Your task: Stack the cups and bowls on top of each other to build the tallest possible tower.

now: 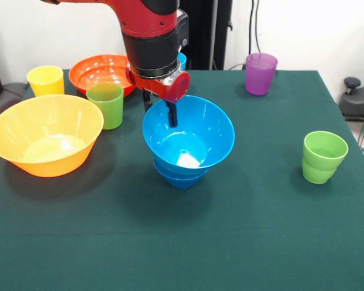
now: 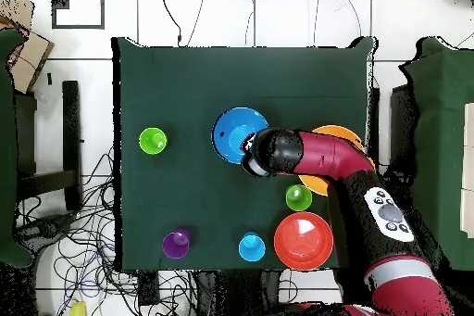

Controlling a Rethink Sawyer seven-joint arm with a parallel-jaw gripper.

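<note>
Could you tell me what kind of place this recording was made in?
Most likely a robotics lab. A robot arm works at a table draped in dark green cloth and set with bright plastic cups and bowls, such as the blue bowls. Loose cables lie tangled on the tiled floor around the table.

We log a table (image 1: 242, 242) covered in dark green cloth. Directly on it we see the nested blue bowls (image 1: 188, 140) near the middle, a yellow-orange bowl (image 1: 45, 142), and an orange-red bowl (image 1: 100, 73) at the far edge. Cups on the cloth: yellow (image 1: 46, 80), green (image 1: 106, 104) beside the orange-red bowl, a second green (image 1: 323, 156) well apart, purple (image 1: 260, 73), and light blue (image 2: 251, 246).
</note>
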